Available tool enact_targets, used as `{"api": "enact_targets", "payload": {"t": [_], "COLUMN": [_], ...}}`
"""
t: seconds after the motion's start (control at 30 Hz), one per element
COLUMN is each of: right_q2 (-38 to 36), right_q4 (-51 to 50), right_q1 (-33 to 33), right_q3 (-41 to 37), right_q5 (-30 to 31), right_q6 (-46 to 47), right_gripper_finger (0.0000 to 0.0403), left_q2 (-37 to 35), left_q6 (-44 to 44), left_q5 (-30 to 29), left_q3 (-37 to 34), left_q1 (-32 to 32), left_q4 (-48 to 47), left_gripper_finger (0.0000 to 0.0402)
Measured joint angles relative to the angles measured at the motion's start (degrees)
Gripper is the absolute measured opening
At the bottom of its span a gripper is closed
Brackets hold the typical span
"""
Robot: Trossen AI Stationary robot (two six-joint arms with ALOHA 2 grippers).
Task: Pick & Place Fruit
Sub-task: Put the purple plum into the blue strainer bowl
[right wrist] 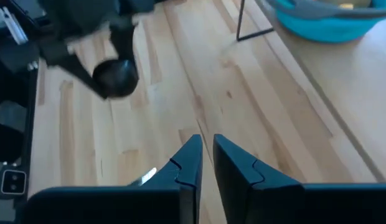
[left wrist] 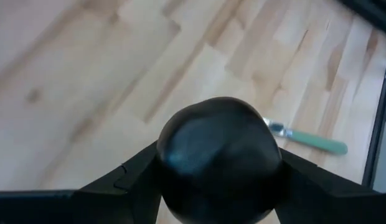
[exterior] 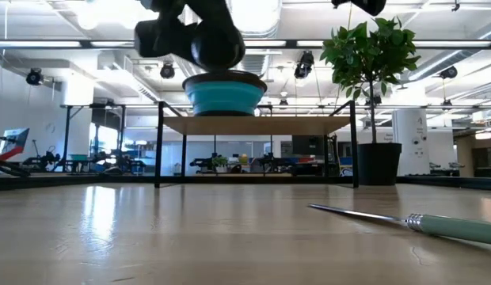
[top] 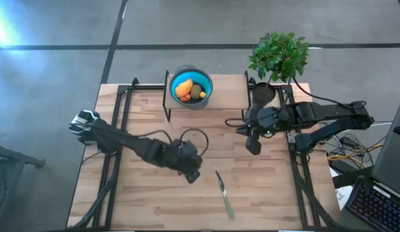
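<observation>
High view, left gripper point(top: 189, 169): over the table's middle, beside the knife point(top: 224, 196); its load is hidden from above.
High view, bowl point(top: 175, 78): on a raised shelf at the table's far edge; it holds the orange-yellow fruit point(top: 183, 87), an olive-brown piece point(top: 196, 92) and a tiny orange piece point(top: 202, 95).
High view, right gripper point(top: 253, 145): moving at the right side of the table.
Low view, clearance: the left arm hangs high above the tabletop, in front of the bowl; the shelf edge sits below the bowl rim.
Low view, advice: lift above the rim before moving in, so the fruit does not strike the shelf frame or bowl wall.
Left wrist view, black fruit point(left wrist: 218, 158): round, smooth, dull sheen, pinched between both fingers point(left wrist: 127, 180); it fills the gap.
Left wrist view, grip: a round, smooth body may roll out; hold pressure steady and travel slowly.
Right wrist view, right fingers point(right wrist: 187, 163): nearly pressed together, holding nothing.
Right wrist view, black fruit: seen clear of the table in the left gripper, well apart from the bowl.
Release: centre over the bowl's free space, then part the fingers low.
</observation>
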Motion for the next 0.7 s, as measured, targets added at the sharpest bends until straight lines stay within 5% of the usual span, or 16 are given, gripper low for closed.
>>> {"api": "enact_targets", "payload": {"t": [0.7], "right_q2": [0.0], "right_q4": [0.01], "right_q1": [4.74], "right_q3": [-5.79], "right_q5": [0.15], "right_q6": [13.55], "right_gripper_finger": [0.0023], "left_q2": [-9.65], "left_q6": [19.13], "left_q5": [-0.02], "left_q3": [0.02], "left_q1": [12.38], "left_q4": [0.02], "left_gripper_finger": [0.0241]}}
